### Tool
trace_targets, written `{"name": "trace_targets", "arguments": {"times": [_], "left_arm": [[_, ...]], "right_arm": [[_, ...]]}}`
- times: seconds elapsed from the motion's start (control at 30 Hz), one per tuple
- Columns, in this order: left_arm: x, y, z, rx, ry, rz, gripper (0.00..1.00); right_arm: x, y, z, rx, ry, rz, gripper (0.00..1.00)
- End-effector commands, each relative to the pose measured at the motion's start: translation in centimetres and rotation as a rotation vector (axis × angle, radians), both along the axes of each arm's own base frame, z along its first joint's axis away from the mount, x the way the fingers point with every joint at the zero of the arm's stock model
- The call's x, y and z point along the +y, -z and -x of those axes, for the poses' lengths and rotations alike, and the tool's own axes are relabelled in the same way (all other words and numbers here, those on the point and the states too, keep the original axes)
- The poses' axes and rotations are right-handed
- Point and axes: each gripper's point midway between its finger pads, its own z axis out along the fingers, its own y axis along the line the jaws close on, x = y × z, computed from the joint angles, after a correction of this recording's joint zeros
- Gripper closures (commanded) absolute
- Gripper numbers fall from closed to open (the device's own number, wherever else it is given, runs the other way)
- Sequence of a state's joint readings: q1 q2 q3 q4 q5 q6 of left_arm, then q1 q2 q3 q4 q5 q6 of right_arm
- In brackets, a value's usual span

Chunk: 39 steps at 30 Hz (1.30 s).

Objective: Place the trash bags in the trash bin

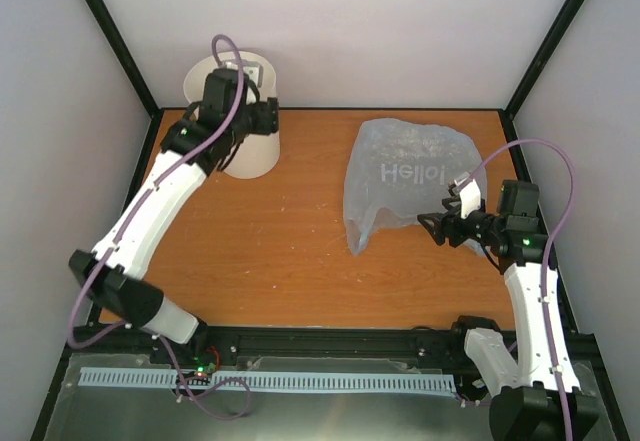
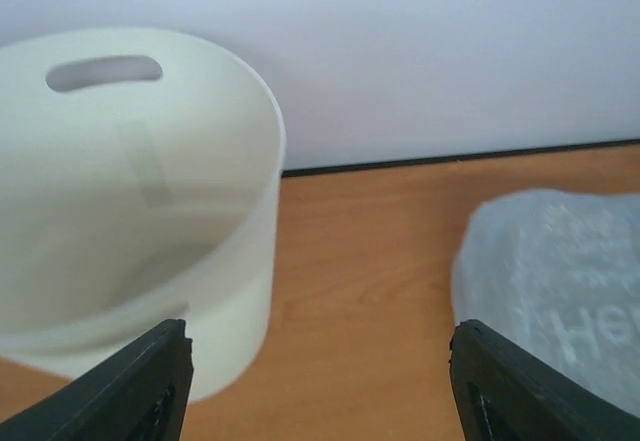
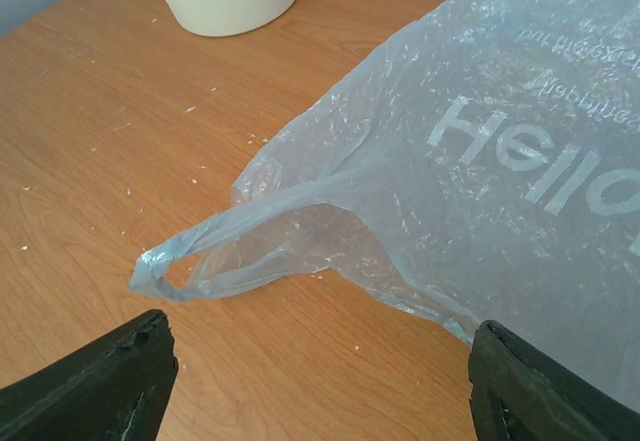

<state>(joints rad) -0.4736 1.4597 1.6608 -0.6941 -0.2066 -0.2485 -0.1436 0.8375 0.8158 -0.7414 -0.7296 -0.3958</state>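
The pale-blue translucent trash bag (image 1: 405, 179) with white "Hello!" lettering lies flat on the wooden table at the right. It also shows in the right wrist view (image 3: 470, 171), its twisted handle loop pointing toward the near left. The off-white trash bin (image 1: 240, 121) stands upright at the back left; the left wrist view shows its open mouth and one slot handle (image 2: 130, 211). My left gripper (image 1: 262, 113) is open and empty, beside the bin's right rim. My right gripper (image 1: 440, 226) is open and empty, at the bag's near right edge.
Grey walls with black frame posts enclose the table on three sides. The bin stands close to the back wall (image 2: 400, 51). Small white crumbs dot the wood (image 3: 120, 161) between bag and bin. A black rail (image 1: 330, 339) runs along the near edge.
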Motion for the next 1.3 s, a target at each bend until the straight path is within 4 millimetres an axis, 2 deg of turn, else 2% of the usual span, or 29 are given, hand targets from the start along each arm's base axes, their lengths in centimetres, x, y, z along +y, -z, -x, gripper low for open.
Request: {"name": "trace_targets", "arguments": {"times": [0.0,0.07,0.2,0.4,0.53,0.7,0.87,1.03,1.2,1.27], "left_arm": [[0.5,-0.3,-3.8,-0.002,-0.019,-0.084,0.28],[1.3,0.7,-5.5,0.009,-0.045,-0.123,0.34],[2.6,2.8,-8.2,0.020,-0.097,-0.174,0.33],[1.6,3.8,-11.0,0.011,-0.061,-0.212,0.28],[1.6,5.4,-12.1,0.058,-0.060,-0.272,0.32],[0.7,6.9,-10.8,0.113,0.012,-0.248,0.39],[-0.3,5.6,-8.8,0.100,0.094,-0.189,0.47],[-0.1,5.2,-7.1,0.111,0.120,-0.178,0.52],[0.8,7.3,-5.9,0.164,0.061,-0.195,0.58],[1.2,7.3,-5.6,0.168,0.032,-0.208,0.57]], "right_arm": [[0.5,-0.8,0.2,-0.026,-0.034,-0.014,0.21],[0.7,-1.0,0.4,-0.036,-0.046,-0.014,0.21],[0.6,-1.0,0.4,-0.035,-0.041,-0.013,0.22],[0.7,-1.3,0.7,-0.055,-0.043,-0.012,0.21],[0.7,-1.7,1.0,-0.083,-0.039,-0.006,0.21],[0.8,-2.2,1.5,-0.114,-0.040,-0.002,0.21],[0.8,-2.2,1.5,-0.114,-0.038,-0.002,0.21],[0.8,-2.1,1.5,-0.112,-0.041,-0.003,0.20],[0.3,-2.0,1.0,-0.104,-0.002,0.005,0.20],[0.4,-2.2,1.2,-0.116,-0.010,0.003,0.20]]}}
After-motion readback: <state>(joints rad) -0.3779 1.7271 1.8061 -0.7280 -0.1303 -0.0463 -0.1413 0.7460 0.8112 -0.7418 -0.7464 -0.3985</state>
